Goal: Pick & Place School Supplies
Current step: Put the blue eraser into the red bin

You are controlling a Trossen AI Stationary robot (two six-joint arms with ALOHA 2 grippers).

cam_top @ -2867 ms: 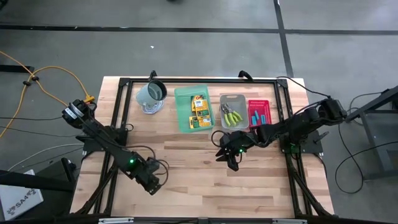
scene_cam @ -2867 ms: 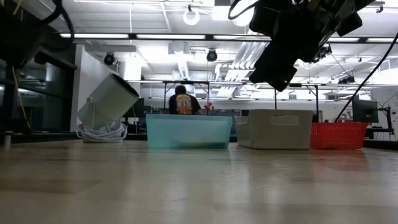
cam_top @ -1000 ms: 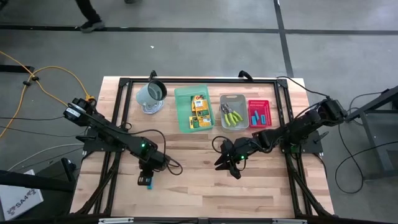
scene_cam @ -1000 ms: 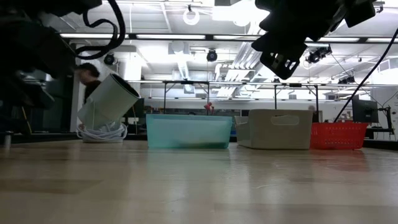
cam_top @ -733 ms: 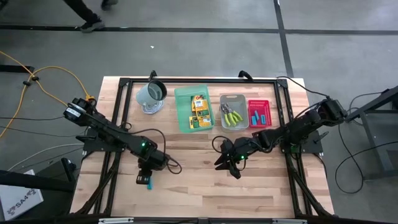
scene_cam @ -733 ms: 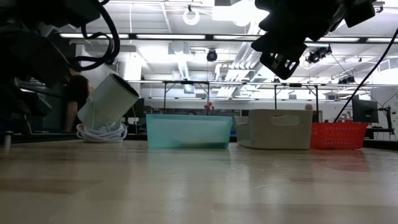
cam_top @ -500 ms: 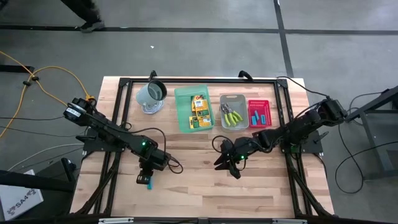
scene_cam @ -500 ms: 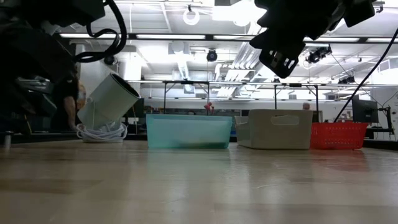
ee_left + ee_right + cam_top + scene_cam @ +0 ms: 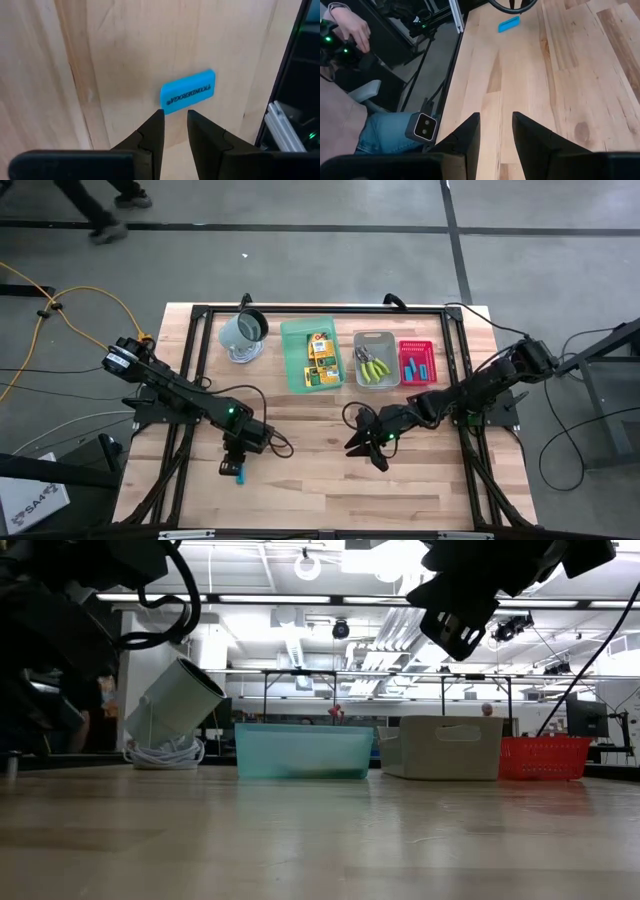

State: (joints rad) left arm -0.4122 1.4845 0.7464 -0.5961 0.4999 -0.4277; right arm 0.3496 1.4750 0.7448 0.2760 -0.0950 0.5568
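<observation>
- Lower left of the high view, near the table's front-left part: the left gripper [image 9: 238,463] hangs directly over a cyan-blue piece [image 9: 238,473] that lies alone on the bare wooden table [image 9: 300,480], well apart from the trays along the upper edge.
- Centre of the left wrist view: the cyan-blue piece [image 9: 188,91] lies just beyond the two dark fingertips [image 9: 156,120], a little to the upper right of the gap between them. Its long axis runs almost left to right across the frame with a slight tilt, so roughly crosswise to the direction the fingers point. The fingers stand a narrow gap apart with nothing between them; I judge a small advance and a shift to the right would put the piece in the gap.
- Middle of the high view, lower centre: the right gripper [image 9: 368,448] waits above bare wood, clearly farther from the piece than the left one, so the pick belongs to the left arm.
- Bottom of the right wrist view: the right gripper's fingers [image 9: 470,127] are parted and empty; the same blue piece [image 9: 509,24] shows far off at the top of that frame.
- Upper centre to upper right of the high view: the green tray [image 9: 290,360] holds the yellow-orange boxes [image 9: 320,358], the grey tray [image 9: 358,340] the plier-like tools [image 9: 372,363], and the red tray [image 9: 404,375] other cyan-blue pieces [image 9: 416,363], which I take as the lone piece's destination.
</observation>
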